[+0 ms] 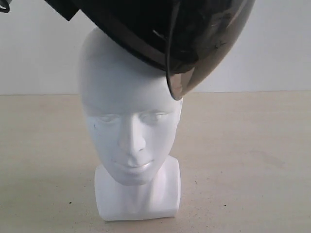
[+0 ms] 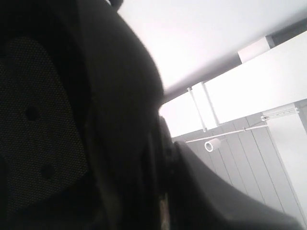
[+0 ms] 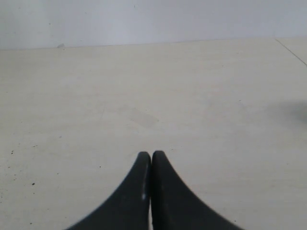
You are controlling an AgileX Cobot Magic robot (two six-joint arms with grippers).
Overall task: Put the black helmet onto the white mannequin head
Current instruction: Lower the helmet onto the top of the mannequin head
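The black helmet (image 1: 146,24) hangs tilted at the top of the exterior view. Its lower edge hangs in front of the crown of the white mannequin head (image 1: 126,107), and its smoky visor (image 1: 204,58) juts down past the forehead on the right. The head faces the camera, upright on its blocky neck base (image 1: 136,194). In the left wrist view the helmet (image 2: 120,96) and its meshed lining (image 2: 33,120) fill the left of the frame. My left gripper (image 2: 163,158) is shut on the helmet's rim, with one dark finger (image 2: 216,191) outside the shell. My right gripper (image 3: 151,155) is shut with nothing in it, low over the table.
The beige table (image 1: 243,155) stretches on both sides of the head, with a pale wall (image 1: 272,48) behind it. The right wrist view shows only tabletop (image 3: 144,86) and the wall past my gripper. White beams (image 2: 259,81) and grey panelling lie past the helmet in the left wrist view.
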